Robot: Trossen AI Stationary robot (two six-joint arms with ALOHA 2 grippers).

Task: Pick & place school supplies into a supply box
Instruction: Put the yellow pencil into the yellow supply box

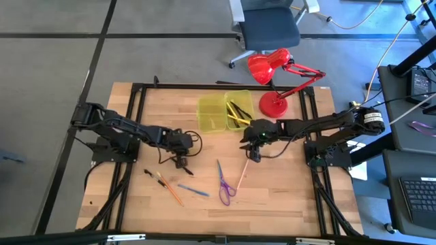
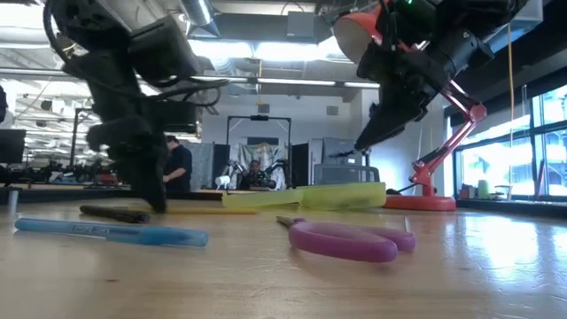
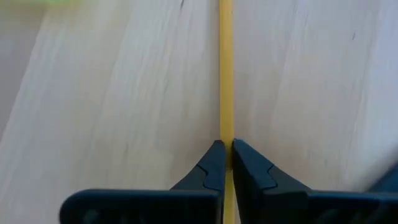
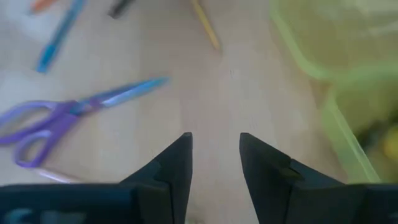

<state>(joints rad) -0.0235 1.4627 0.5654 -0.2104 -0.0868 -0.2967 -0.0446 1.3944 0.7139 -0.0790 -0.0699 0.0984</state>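
- Left gripper [image 3: 226,163], down at the wooden table [image 1: 286,197], has its 2 fingers pinched tight on 1 thin yellow pencil [image 3: 226,68] lying flat on the wood.
- Right gripper [image 4: 215,163] hovers beside the translucent yellow-green 2-half supply box [image 1: 212,112], fingers parted, holding nothing.
- 1 pair of purple-handled scissors [image 1: 225,185], 1 blue pen [image 1: 193,190], 1 orange pencil [image 1: 170,190] lie loose on the table.

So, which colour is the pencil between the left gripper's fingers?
Yellow. The pencil shows best in the left wrist view, with the left gripper shut on it.
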